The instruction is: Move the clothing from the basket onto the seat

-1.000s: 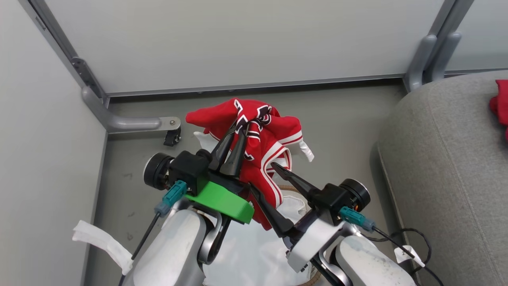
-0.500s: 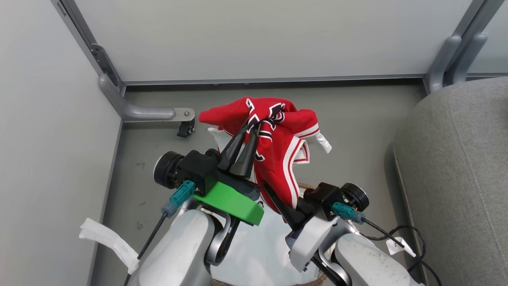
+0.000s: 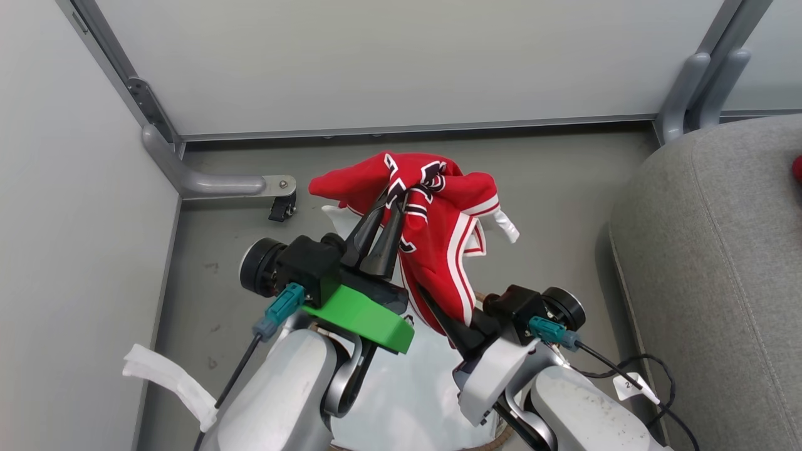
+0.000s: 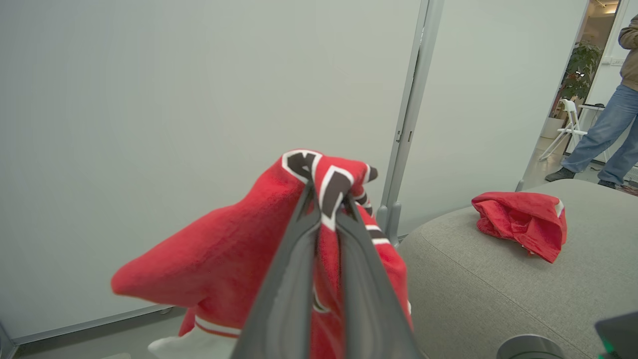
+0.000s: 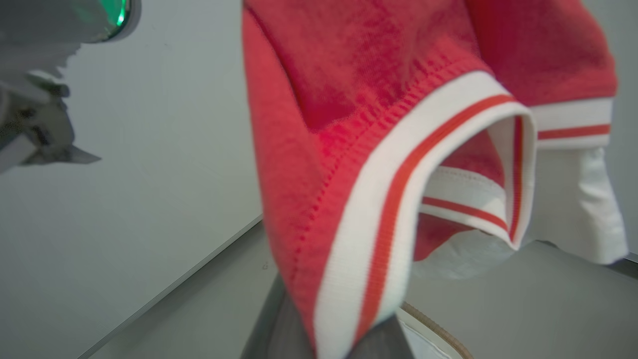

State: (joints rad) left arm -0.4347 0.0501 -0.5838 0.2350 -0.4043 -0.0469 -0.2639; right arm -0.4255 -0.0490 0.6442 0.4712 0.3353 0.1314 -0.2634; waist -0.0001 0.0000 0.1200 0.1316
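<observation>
My left gripper (image 3: 396, 195) is shut on the red jersey (image 3: 448, 250) at its black-and-white lettering and holds it up above the basket (image 3: 484, 297). The basket's white liner (image 3: 401, 401) shows between my forearms. The jersey hangs down in folds, its white-striped hem (image 5: 379, 234) draped over my right gripper (image 3: 438, 308). That gripper's fingers (image 5: 279, 324) stand close together with the lower cloth pinched between them. The grey seat (image 3: 708, 250) lies to the right. On it rests another red garment (image 4: 518, 224), seen as a red edge (image 3: 797, 169) in the head view.
Pale wall panels close in the left and back sides. A metal frame leg with a caster (image 3: 277, 210) stands on the grey floor (image 3: 564, 188) behind the basket. A white strap (image 3: 163, 379) hangs at lower left. A person's legs (image 4: 610, 129) show far off beyond the seat.
My right gripper, open a second ago, has drawn in under the jersey and shut on its hanging lower part. The left gripper keeps its hold. The head camera has shifted slightly.
</observation>
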